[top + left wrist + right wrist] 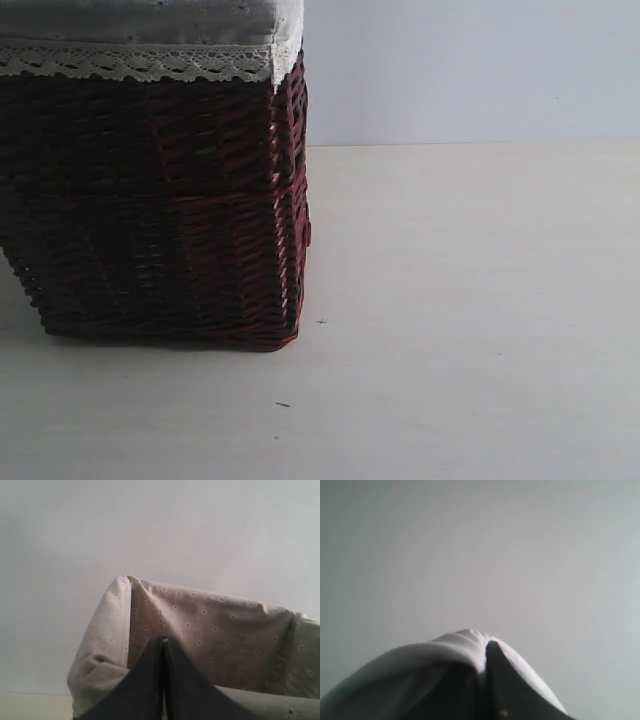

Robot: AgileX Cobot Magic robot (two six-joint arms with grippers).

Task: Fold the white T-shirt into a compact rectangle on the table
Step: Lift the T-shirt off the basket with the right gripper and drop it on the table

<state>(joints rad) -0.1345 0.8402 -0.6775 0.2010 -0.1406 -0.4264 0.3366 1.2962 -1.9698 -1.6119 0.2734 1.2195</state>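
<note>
**A:** Where is the white T-shirt (445, 647)?

**B:** It is gathered at the tips of the right gripper (486, 652), and only the right wrist view shows it. Smooth white cloth bunches in small folds at the tips and drapes down over both dark fingers.

**A:** So that claw has hold of it?

**B:** Yes. The right gripper is clenched on the cloth, with no gap between its fingers. Behind it there is only plain grey wall (480, 540), so I cannot tell how the shirt sits relative to the table (470, 330).

**A:** And the other claw?

**B:** The left gripper (162, 641) is clenched too, its fingers pressed together with nothing between them. Behind its tips is the liner (210, 635), cream cloth with tiny dotted eyelets, folded over a rim.

**A:** What does the exterior view show?

**B:** A dark wicker basket (150, 200) fills it from 9 to 12 o'clock and stands on the table. The liner's lace edge runs along the basket's top at 11 o'clock. Bare cream tabletop spreads from 3 to 6 o'clock. A dark speck (283, 404) lies at about 6 o'clock, near the basket's foot. The pale wall shows at 1 to 2 o'clock.
</note>
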